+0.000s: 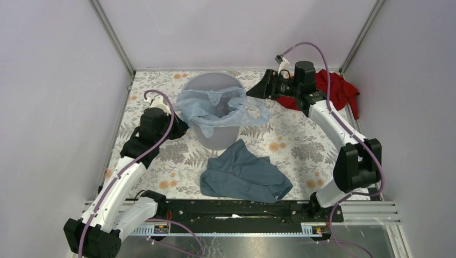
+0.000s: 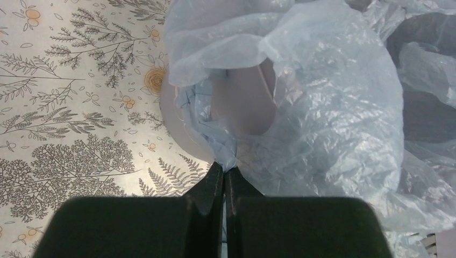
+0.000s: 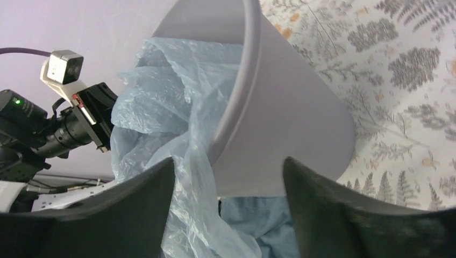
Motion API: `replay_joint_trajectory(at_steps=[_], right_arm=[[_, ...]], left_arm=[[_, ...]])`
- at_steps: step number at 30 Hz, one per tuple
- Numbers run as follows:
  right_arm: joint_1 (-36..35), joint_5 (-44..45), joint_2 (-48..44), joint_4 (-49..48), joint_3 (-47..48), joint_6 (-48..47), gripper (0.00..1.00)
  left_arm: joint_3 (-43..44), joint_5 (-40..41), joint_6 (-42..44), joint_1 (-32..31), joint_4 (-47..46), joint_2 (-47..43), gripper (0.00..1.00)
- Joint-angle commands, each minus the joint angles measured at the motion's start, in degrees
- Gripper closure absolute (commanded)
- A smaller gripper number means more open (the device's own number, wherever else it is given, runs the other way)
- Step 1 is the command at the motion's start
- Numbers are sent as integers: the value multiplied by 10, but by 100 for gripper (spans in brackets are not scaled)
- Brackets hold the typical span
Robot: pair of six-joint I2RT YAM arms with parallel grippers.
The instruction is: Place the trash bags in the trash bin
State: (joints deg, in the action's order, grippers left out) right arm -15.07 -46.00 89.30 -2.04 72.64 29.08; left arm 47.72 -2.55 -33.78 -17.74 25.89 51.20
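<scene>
- The trash bin (image 1: 218, 137) stands upright on the floral table covering (image 1: 301, 145), mouth up. It is round, smooth light-grey plastic with sides tapering slightly towards the base.
- The trash bag (image 1: 215, 110) lies across the bin's mouth with its long axis running left to right. Its middle sags inside, and both ends spill over the rim.
- The bag's right end trails furthest, a loose looped tail hanging outside the bin's right wall.
- The bag is thin, translucent pale-blue film, crinkled and glossy — the grey wall shows through it in the left wrist view.
- The left gripper (image 2: 224, 173) sits at the bin's left side with its fingers pressed together, pinching a gathered fold of the bag's edge just outside the rim.
- The right gripper (image 3: 228, 159) points at the bin from the far right, near the rim. Its fingers are spread wide and grasp nothing — bin wall and hanging bag show between them.
- An opaque slate-blue cloth (image 1: 244, 174) lies rumpled just in front of the bin, soft and matte.
- A red cloth (image 1: 336, 88) is bunched at the far right corner, partly behind the right arm.
</scene>
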Motion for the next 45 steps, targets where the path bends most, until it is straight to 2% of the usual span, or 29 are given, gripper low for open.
replay_joint_trajectory(at_steps=[1,3,5,11,14,17,22,27,31,33,38,42,44,45], right_arm=[[0,-81,29,-51,50,-2,29],[0,-80,34,-79,43,18,42],[0,-72,39,-82,45,20,51],[0,-58,58,-90,60,35,91],[0,-18,49,-59,64,11,100],[0,0,42,-51,63,3,100],[3,35,26,-56,46,8,100],[13,85,8,-67,26,27,100],[15,90,13,-97,21,50,100],[15,88,18,-102,24,55,100],[16,108,24,-108,28,51,100],[16,122,33,-106,38,52,100],[15,119,38,-108,41,56,100],[15,117,40,-110,41,59,100]], left_arm=[[23,-14,29,3,0,-18,100],[40,-3,45,3,19,-20,96],[66,21,63,3,46,-23,88],[157,107,104,3,130,-25,38],[198,125,100,7,166,-10,19],[228,84,85,33,166,13,8],[234,-43,52,119,98,52,1],[214,-162,27,216,50,89,1],[139,-314,-30,288,-51,79,1],[96,-367,-62,304,-111,65,2],[47,-400,-91,314,-156,43,1],[-13,-451,-179,329,-250,21,2],[-37,-463,-211,335,-294,15,8],[-43,-462,-214,338,-301,15,15]])
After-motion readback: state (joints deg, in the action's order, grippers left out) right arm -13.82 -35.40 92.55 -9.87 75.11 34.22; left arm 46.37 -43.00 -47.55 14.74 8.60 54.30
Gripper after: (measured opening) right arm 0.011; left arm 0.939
